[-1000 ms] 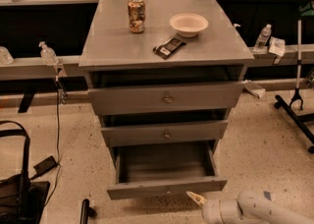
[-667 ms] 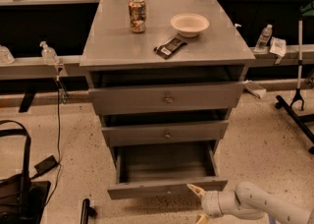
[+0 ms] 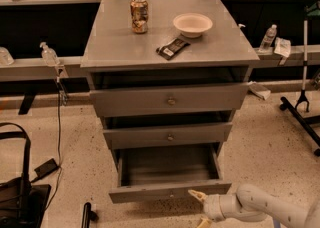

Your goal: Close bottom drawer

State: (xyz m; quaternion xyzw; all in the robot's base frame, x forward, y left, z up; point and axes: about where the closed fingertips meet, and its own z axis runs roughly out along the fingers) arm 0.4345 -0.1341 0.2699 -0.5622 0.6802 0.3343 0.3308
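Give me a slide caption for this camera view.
Gripper, fingers open, low by the front of the pulled-out bottom drawer.

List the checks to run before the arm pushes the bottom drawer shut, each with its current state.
1. Bottom drawer pulled out, so there is travel to close: ok.
2. Gripper low, in front of the drawer's front panel: ok.
3. Fingers open, holding nothing: ok.
4. Gripper touching the front panel: cannot tell.
5. Push point centred on the panel: not ok, it sits right of the middle.
6. Can and bowl set back from the front edge of the cabinet top: ok.
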